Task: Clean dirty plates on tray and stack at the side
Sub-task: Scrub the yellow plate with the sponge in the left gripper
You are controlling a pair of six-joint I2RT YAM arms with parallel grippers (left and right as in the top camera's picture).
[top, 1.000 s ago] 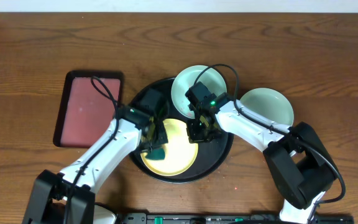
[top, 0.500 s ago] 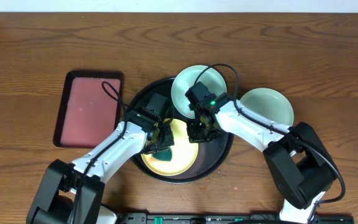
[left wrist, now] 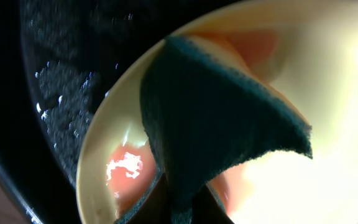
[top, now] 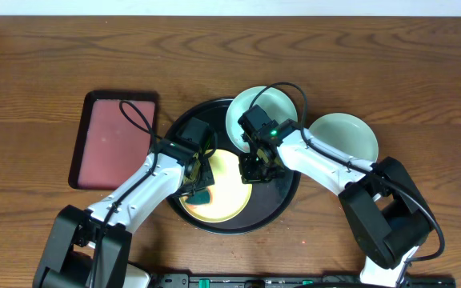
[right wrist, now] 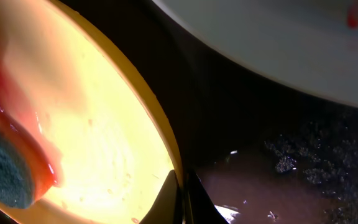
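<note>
The pale yellow plate (top: 224, 189) lies in the round black tray (top: 282, 202), with red smears on it in the left wrist view (left wrist: 129, 168). My left gripper (top: 198, 186) is shut on a dark teal sponge (left wrist: 210, 124) pressed on the yellow plate. My right gripper (top: 253, 170) is shut on the yellow plate's right rim (right wrist: 166, 143). One mint-green plate (top: 264, 117) overlaps the tray's far rim, and its upper face shows in the right wrist view (right wrist: 278, 43). A second mint-green plate (top: 344, 138) lies on the table to the right of the tray.
A small red rectangular tray (top: 115, 138) lies to the left of the black tray. The wooden table (top: 390, 56) runs to a pale wall at the far edge. The black tray's floor is wet with droplets (left wrist: 61, 81).
My left gripper with the sponge has shifted back and forth across the yellow plate. The mint-green plate at the tray's far rim has shifted a little to the right. The right gripper has stayed put.
</note>
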